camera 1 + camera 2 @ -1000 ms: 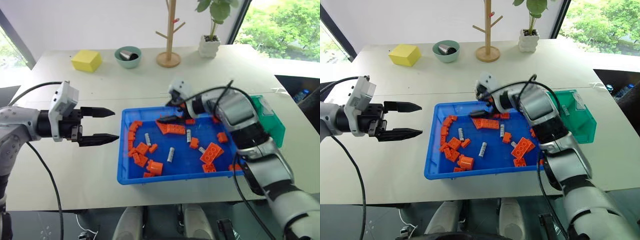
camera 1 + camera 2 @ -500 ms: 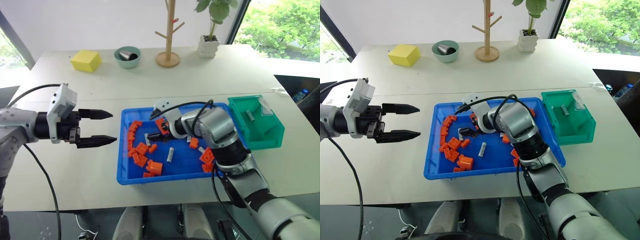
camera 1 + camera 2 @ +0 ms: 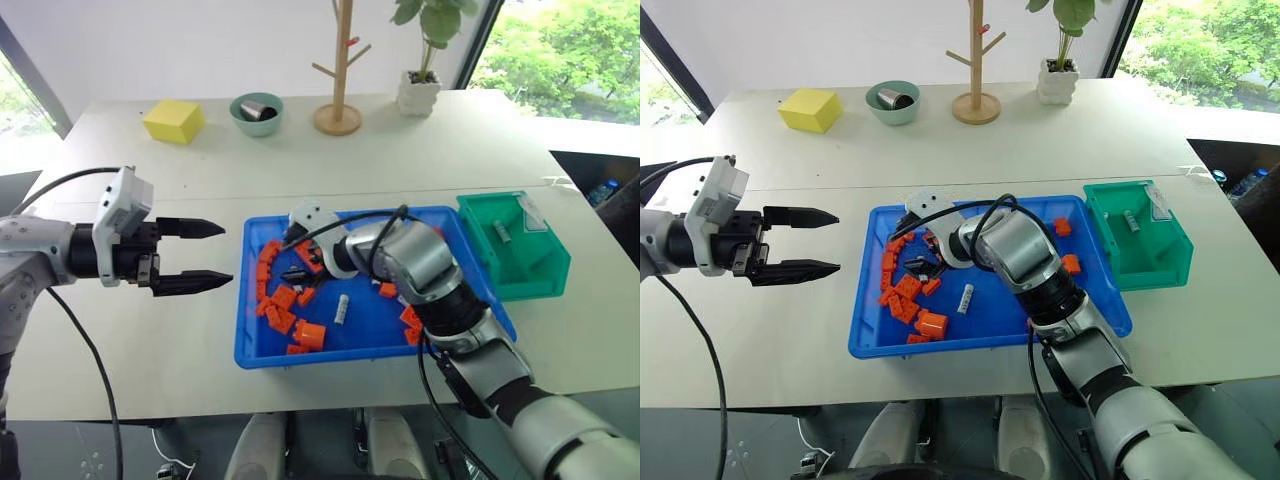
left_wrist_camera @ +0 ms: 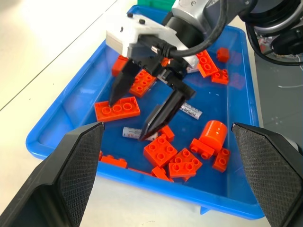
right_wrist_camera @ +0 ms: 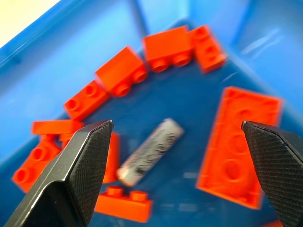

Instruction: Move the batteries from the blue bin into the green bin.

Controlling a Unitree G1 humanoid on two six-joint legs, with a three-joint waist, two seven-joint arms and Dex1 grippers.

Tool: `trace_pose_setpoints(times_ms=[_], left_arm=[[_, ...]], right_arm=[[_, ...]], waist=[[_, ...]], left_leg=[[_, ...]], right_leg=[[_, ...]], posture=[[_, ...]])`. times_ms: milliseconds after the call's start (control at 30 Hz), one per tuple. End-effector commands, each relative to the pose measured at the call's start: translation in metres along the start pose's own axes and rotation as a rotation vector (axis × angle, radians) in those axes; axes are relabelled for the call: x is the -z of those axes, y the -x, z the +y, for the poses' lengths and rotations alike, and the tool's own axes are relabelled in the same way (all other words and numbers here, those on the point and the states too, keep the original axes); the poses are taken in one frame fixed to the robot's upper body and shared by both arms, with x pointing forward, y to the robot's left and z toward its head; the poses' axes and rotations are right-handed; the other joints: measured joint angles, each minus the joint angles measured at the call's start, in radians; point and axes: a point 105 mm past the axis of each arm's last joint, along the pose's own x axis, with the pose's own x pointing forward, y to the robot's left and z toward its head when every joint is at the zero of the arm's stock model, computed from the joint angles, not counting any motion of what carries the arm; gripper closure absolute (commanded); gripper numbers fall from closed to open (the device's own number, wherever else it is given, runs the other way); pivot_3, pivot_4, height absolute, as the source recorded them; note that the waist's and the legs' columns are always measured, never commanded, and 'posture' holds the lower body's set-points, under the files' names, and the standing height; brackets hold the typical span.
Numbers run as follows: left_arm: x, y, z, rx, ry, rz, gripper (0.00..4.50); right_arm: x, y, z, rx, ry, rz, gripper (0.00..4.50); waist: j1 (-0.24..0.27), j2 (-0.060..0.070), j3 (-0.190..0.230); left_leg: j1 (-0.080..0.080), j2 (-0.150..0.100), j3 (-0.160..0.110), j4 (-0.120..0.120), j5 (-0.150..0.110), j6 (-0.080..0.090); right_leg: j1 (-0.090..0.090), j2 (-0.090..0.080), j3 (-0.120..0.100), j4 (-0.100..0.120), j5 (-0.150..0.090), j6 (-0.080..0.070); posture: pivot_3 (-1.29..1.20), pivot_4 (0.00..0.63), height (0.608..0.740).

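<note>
I can't read any text. The battery [image 5: 150, 151] between the orange bricks [image 5: 239, 145] carries dark print on its silver sleeve, too blurred to make out.

White table [image 3: 420, 150] bears blue bin [image 3: 252, 350], green bin [image 3: 545, 285], bowl [image 3: 256, 113].

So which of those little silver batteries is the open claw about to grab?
The battery lying between the right gripper's spread fingers, beside a flat orange brick. The other battery lies off to one side, outside the fingers.
</note>
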Motion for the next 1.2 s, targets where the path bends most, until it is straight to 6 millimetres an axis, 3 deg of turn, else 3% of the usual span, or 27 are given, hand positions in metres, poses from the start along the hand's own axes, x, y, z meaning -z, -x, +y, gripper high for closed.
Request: trace_pose_setpoints(times_ms=[33, 167, 367, 833, 1067, 1200], left_arm=[[-0.011, 0.006, 0.002, -0.032, -0.052, -0.018, 0.00], [-0.011, 0.006, 0.004, -0.033, -0.055, -0.020, 0.00], [-0.010, 0.005, 0.005, -0.028, -0.059, -0.019, 0.00], [-0.012, 0.006, 0.006, -0.034, -0.070, -0.012, 0.00], [-0.014, 0.005, 0.008, -0.038, -0.078, -0.018, 0.00], [-0.015, 0.005, 0.008, -0.039, -0.080, -0.022, 0.00]], right_arm=[[-0.026, 0.009, 0.006, 0.012, 0.096, -0.092, 0.05], [-0.031, 0.012, 0.019, -0.065, 0.053, -0.104, 0.05], [-0.020, 0.008, 0.033, -0.163, -0.077, -0.057, 0.05], [0.010, -0.006, 0.011, -0.142, -0.332, 0.022, 0.05], [0.013, -0.010, 0.011, -0.128, -0.310, 0.033, 0.05], [0.021, -0.013, 0.007, -0.077, -0.206, 0.057, 0.05]], waist=[[-0.001, 0.000, 0.000], [0.000, 0.000, 0.000], [0.001, 0.000, 0.000], [0.000, 0.000, 0.000], [0.000, 0.000, 0.000], [0.000, 0.000, 0.000]], left_leg=[[0.000, 0.000, 0.000, 0.000, 0.000, 0.000], [0.000, 0.000, 0.000, 0.000, 0.000, 0.000], [0.000, 0.000, 0.000, 0.000, 0.000, 0.000], [0.000, 0.000, 0.000, 0.000, 0.000, 0.000], [0.000, 0.000, 0.000, 0.000, 0.000, 0.000], [0.000, 0.000, 0.000, 0.000, 0.000, 0.000]], right_leg=[[0.000, 0.000, 0.000, 0.000, 0.000, 0.000], [0.000, 0.000, 0.000, 0.000, 0.000, 0.000], [0.000, 0.000, 0.000, 0.000, 0.000, 0.000], [0.000, 0.000, 0.000, 0.000, 0.000, 0.000], [0.000, 0.000, 0.000, 0.000, 0.000, 0.000], [0.000, 0.000, 0.000, 0.000, 0.000, 0.000]], posture=[[0.00, 0.150, 0.702], [0.00, 0.150, 0.702], [0.00, 0.150, 0.702], [0.00, 0.150, 0.702], [0.00, 0.150, 0.702], [0.00, 0.150, 0.702]])
